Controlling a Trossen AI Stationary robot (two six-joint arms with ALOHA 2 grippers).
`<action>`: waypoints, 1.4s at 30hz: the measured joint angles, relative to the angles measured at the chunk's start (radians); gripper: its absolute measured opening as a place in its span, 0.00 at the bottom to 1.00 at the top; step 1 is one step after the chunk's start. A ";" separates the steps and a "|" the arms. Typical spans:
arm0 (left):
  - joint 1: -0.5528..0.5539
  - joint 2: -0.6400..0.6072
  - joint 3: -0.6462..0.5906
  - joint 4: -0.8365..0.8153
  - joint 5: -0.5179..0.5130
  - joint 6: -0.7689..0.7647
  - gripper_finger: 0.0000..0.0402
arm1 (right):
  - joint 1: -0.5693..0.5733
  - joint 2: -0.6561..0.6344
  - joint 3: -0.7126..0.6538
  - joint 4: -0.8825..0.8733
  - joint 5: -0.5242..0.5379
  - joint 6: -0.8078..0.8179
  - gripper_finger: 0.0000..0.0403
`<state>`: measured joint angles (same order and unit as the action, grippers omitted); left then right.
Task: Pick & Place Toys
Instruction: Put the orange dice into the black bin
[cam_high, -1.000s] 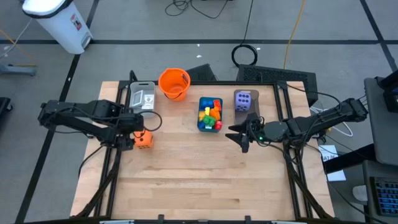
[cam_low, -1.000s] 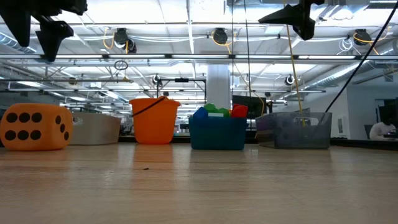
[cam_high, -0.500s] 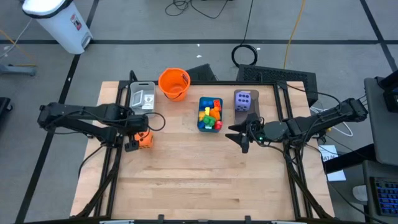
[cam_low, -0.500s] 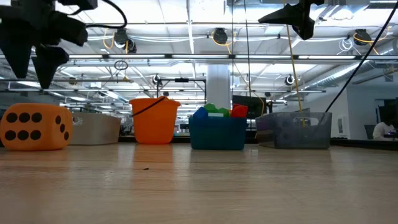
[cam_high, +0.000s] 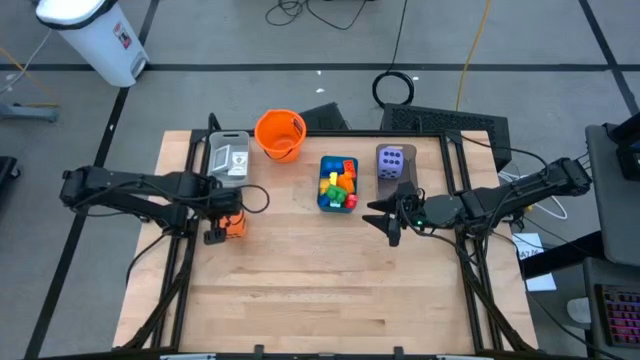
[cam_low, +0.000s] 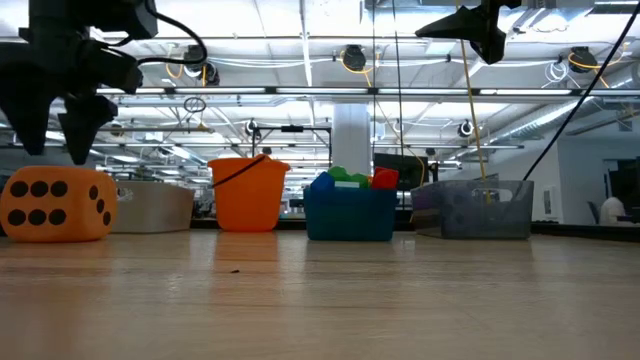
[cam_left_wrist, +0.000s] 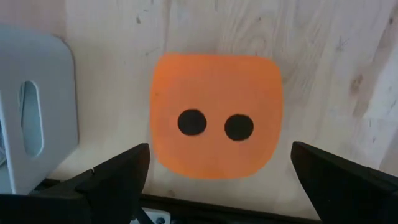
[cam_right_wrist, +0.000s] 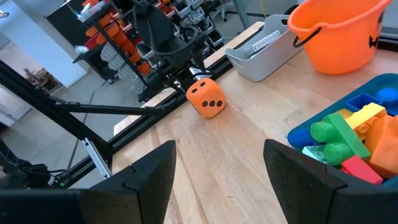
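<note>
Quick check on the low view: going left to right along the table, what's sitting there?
Orange die → grey tray → orange bucket → blue tray of bricks → clear grey tray.

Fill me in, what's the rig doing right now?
The left gripper hangs open right above the orange die near the table's left edge, fingers either side, not touching it. The right gripper waits open in the air beside the blue tray of bricks. The purple die sits in the tray behind it.
</note>
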<state>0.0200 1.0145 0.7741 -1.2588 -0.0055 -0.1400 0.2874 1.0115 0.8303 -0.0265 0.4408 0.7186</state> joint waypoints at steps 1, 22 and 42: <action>0.000 0.000 -0.004 0.008 0.000 0.000 1.00 | 0.000 0.000 0.000 0.000 0.000 0.000 0.58; 0.048 0.000 -0.005 0.068 0.027 -0.116 1.00 | 0.000 0.000 0.000 0.000 0.000 -0.024 0.58; 0.126 -0.008 -0.005 0.044 -0.040 -1.129 1.00 | 0.000 0.000 0.000 0.000 0.000 -0.050 0.58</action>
<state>0.1463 1.0065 0.7692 -1.2148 -0.0452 -1.2687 0.2874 1.0115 0.8303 -0.0265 0.4412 0.6682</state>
